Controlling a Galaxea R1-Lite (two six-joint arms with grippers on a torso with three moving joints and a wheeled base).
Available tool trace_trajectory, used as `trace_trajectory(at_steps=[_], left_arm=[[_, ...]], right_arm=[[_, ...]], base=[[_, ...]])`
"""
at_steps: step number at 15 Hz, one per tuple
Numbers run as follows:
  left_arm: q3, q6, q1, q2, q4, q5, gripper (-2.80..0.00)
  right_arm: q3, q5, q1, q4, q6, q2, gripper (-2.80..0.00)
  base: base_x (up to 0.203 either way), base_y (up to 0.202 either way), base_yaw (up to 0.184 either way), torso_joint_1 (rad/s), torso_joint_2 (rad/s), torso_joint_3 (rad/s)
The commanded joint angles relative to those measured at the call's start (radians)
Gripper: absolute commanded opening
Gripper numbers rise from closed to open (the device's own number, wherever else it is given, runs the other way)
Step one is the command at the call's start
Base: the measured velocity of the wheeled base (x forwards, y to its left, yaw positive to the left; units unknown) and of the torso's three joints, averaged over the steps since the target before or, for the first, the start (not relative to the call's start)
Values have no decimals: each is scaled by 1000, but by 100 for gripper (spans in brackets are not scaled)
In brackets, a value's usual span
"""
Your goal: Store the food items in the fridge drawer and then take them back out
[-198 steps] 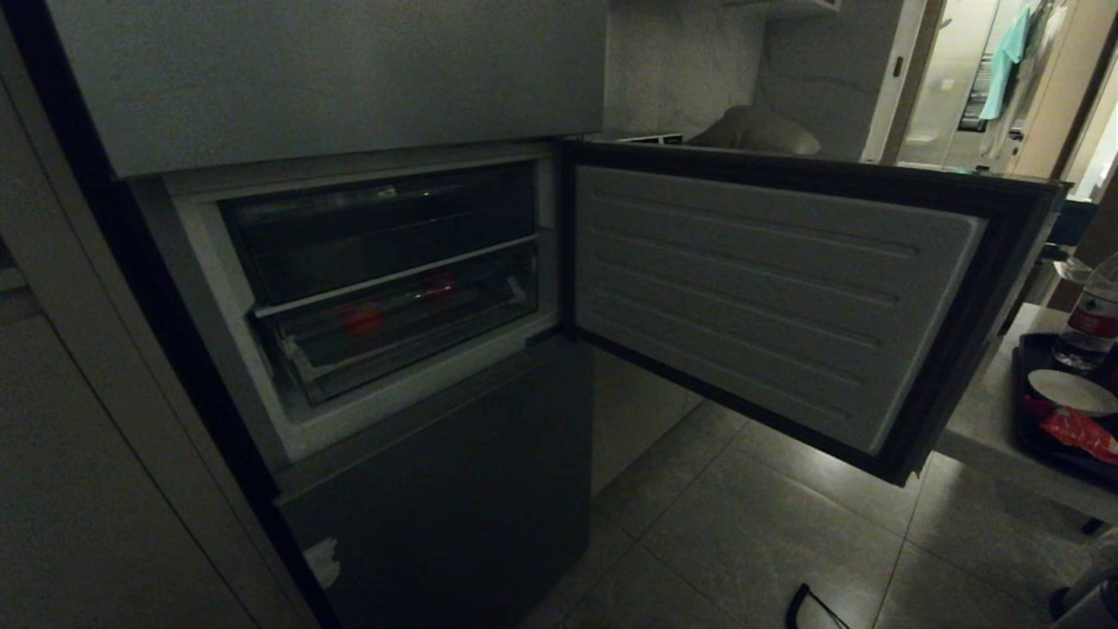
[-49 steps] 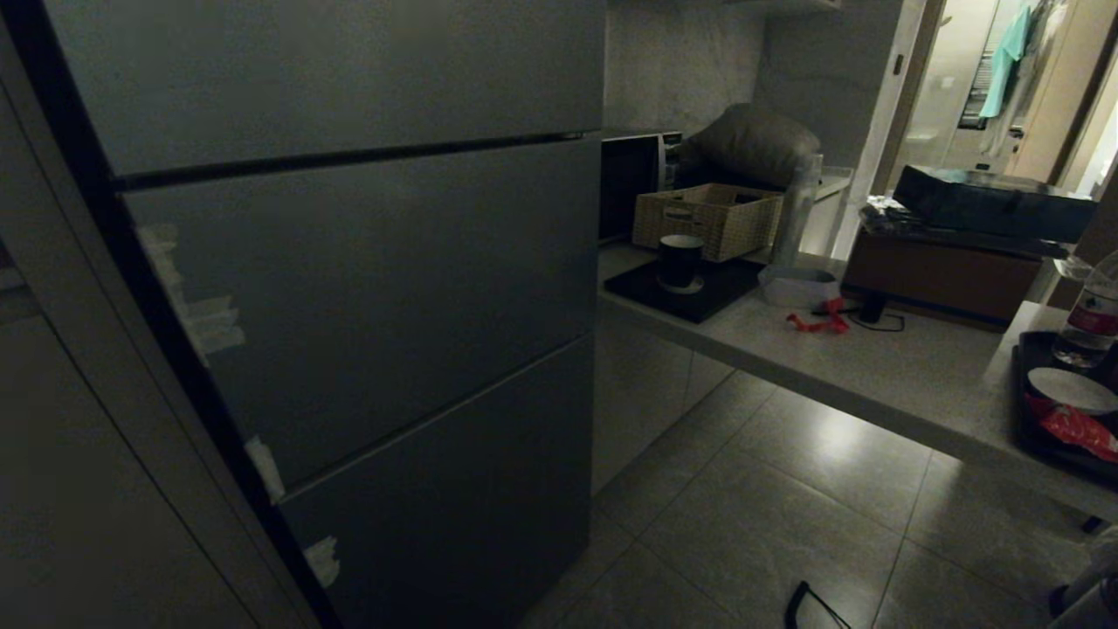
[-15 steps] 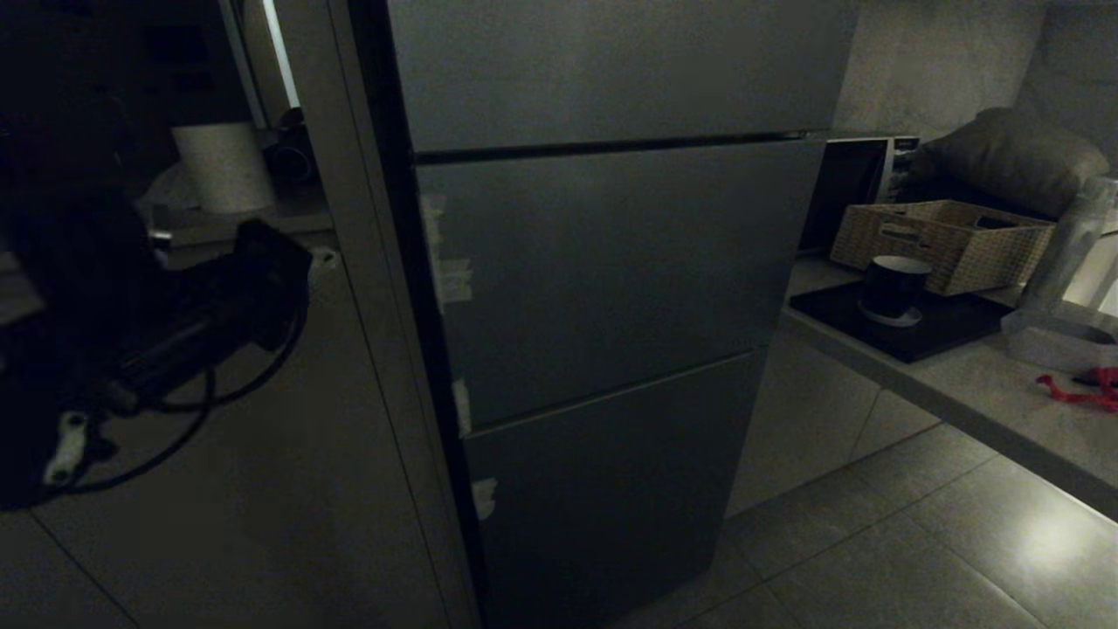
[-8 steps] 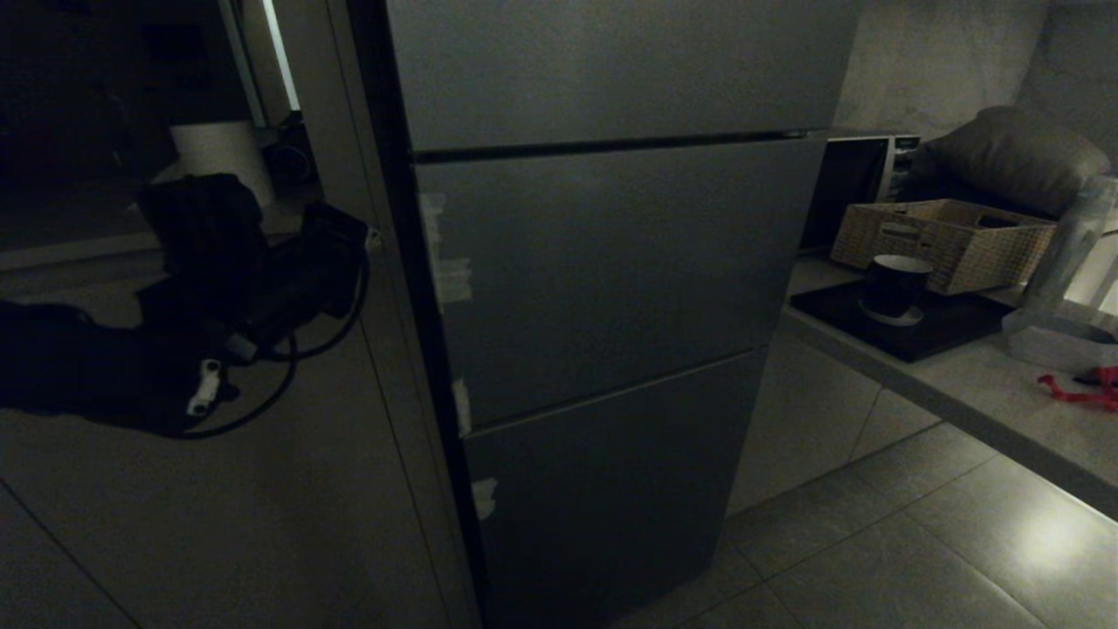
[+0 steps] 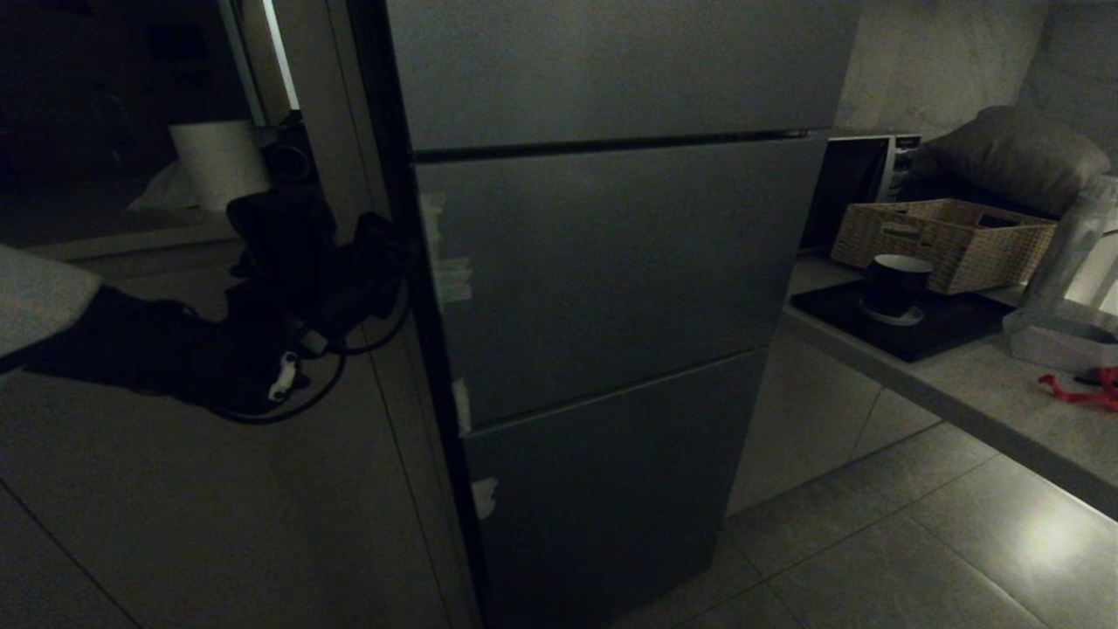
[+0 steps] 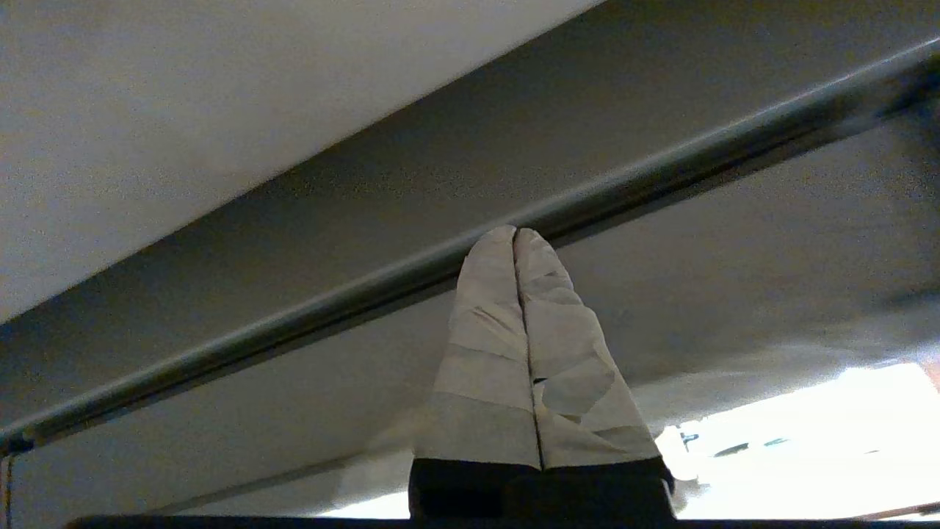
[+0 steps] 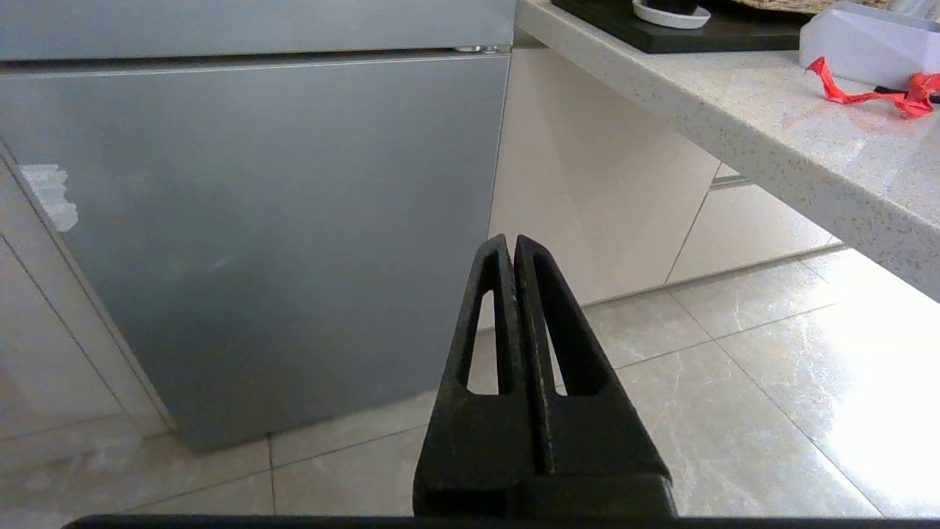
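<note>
Fridge (image 5: 611,262) doors are sitting closed, so the food and drawer are hiding from sight. The left gripper (image 6: 514,234), fingers pressed together and empty, is probably touching the door seam at nine o'clock. The right gripper (image 7: 512,242) is hanging pinched shut, empty, low.

A home kitchen, dimly lit.
A tall grey fridge (image 5: 611,288) is standing shut beside a speckled stone counter (image 5: 978,393) that is carrying a microwave (image 5: 852,188), wicker basket (image 5: 943,240) and dark mug (image 5: 891,284), with tiled floor (image 5: 873,559) gleaming below.
</note>
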Motion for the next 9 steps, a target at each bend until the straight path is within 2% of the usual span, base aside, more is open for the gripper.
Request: trace_trajectory(at_steps=[1, 9], left_arm=[[-13, -5, -8, 34, -4, 2, -280], [13, -4, -68, 34, 7, -15, -280]], right_arm=[[0, 0, 0, 0, -1, 1, -280], [0, 0, 0, 0, 1, 1, -280]], base=[[0, 0, 0, 0, 0, 0], [0, 0, 0, 0, 0, 0]])
